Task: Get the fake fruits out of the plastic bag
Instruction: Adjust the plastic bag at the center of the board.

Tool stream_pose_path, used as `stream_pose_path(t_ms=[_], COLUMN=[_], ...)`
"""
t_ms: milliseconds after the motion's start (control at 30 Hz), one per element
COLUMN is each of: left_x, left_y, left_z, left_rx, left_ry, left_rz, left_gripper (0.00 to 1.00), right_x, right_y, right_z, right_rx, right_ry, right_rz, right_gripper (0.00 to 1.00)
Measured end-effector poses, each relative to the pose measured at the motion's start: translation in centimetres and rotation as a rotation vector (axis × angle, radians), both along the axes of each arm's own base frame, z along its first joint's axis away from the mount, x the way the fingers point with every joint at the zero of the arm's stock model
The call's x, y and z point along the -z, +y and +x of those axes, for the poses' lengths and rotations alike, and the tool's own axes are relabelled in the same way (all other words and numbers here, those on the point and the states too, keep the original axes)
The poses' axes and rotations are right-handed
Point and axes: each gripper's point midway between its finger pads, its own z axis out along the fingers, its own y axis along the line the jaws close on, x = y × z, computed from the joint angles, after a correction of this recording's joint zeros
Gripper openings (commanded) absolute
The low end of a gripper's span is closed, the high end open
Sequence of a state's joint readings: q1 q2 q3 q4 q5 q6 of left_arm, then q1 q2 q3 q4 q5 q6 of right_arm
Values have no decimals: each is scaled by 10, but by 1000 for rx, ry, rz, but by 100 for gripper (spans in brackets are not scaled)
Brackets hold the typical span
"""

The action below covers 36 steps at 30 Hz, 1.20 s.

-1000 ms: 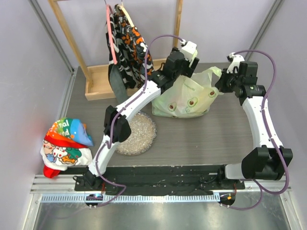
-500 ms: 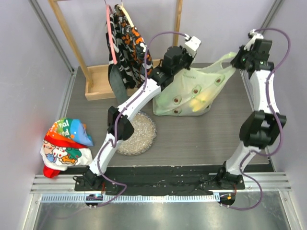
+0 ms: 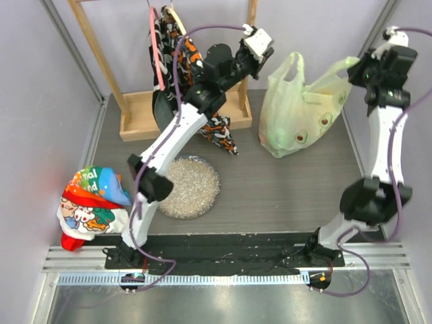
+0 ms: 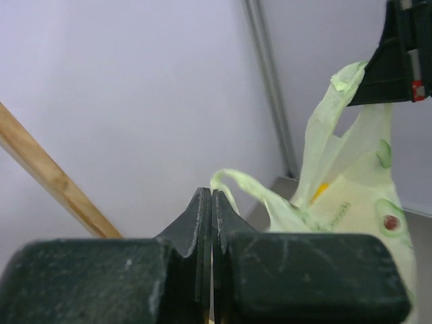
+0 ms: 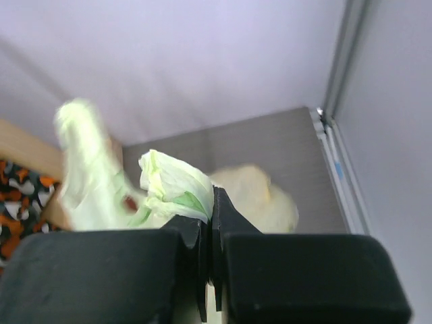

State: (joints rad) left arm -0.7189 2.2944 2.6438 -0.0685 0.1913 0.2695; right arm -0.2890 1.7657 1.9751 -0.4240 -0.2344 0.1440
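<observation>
R pincer [image 5: 209, 206] clamped on one handle of plastic bag [image 3: 297, 125]; 2nd handle loop [image 4: 248, 187] free. L pincer [image 4: 212, 199] left of bag, jaws pressed together, empty; yellow fruit [image 4: 321, 191] shows through bag.

The plastic bag [image 3: 297, 118] at 1 o'clock is thin, crinkled, translucent film with a faint sheen. The worktop [image 3: 283, 192] is matt grey with a wood-grain look. At 11 o'clock stand a bare wooden rack [image 3: 138, 128] and soft printed cloth [image 3: 181, 59]; the round mat [image 3: 192, 187] looks coarse and grainy.
</observation>
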Motion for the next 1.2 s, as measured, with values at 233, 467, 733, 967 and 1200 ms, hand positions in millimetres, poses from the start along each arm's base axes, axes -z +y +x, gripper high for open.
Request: stream_pose_path(t_ms=[233,467,733,967,1200], left_x=[7,58,157,189,114], left_y=[41,13,-42,-9,62], left_z=[-95,-117,-105,-140,-179], left_rx=[127,216,284,270,191], left_ry=[409,627,760,845,706], left_rz=[-46,-23,143,264,217], left_gripper=[78,88,88,88,88], right_x=[21,71,134,149,139], right_y=[48,94,74,58,102], right_z=[-162,-253,-278,-227,-107], right_rx=[-53,-144,16,70,-123], right_ry=[48,212,421,460,446], right_rz=[-14,58,83,155,210], right_gripper=[1,1,1,1,1])
